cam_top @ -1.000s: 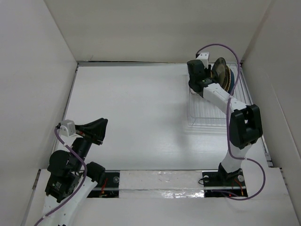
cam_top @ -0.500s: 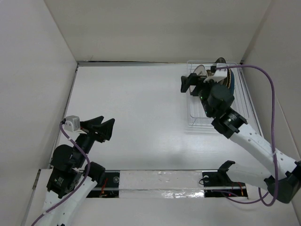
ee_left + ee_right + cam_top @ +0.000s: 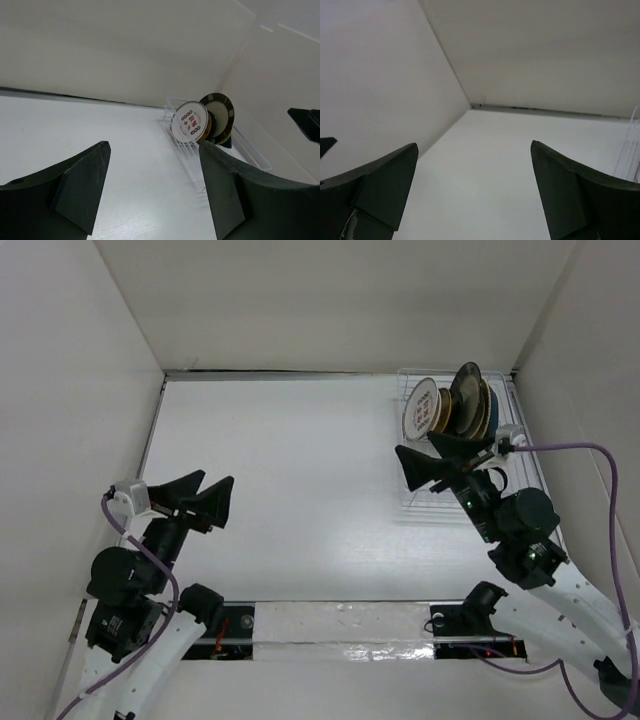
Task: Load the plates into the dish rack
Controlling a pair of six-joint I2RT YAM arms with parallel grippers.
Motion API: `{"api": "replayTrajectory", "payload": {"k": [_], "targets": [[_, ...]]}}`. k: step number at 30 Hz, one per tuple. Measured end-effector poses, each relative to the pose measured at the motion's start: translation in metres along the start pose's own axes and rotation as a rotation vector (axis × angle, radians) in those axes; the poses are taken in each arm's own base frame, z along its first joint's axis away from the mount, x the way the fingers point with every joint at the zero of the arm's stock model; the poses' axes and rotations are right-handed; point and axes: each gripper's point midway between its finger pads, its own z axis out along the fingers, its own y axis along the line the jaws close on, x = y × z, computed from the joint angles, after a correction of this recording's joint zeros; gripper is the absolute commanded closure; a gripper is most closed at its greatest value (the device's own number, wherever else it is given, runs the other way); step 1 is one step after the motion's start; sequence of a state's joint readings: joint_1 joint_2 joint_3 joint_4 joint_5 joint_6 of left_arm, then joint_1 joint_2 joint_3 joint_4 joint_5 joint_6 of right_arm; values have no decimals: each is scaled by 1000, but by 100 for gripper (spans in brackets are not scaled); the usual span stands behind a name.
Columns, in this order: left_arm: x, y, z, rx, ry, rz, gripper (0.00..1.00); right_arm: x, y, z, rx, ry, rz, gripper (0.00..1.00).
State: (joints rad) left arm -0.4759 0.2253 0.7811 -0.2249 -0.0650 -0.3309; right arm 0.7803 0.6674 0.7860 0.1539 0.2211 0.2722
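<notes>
Plates (image 3: 452,406) | upright in rack (image 3: 428,497), 1 o'clock | judged stiff, slick, breakable; grip by rim | left pincer (image 3: 212,483), right pincer (image 3: 414,445) both gaping, empty

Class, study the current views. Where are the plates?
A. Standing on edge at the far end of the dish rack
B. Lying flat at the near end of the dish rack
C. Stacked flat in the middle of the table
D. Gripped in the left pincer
A: the plates stand on edge, bunched at the far end of the dish rack, and the left pincer is open and empty.
</notes>
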Motion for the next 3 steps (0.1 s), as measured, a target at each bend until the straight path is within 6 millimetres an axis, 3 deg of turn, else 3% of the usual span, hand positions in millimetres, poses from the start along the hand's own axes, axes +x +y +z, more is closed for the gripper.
{"api": "replayTrajectory", "payload": {"k": [3], "targets": [[-8,-5,4,23,-49,-23,30,-12,7,-2,-38,-55,30,0]]}}
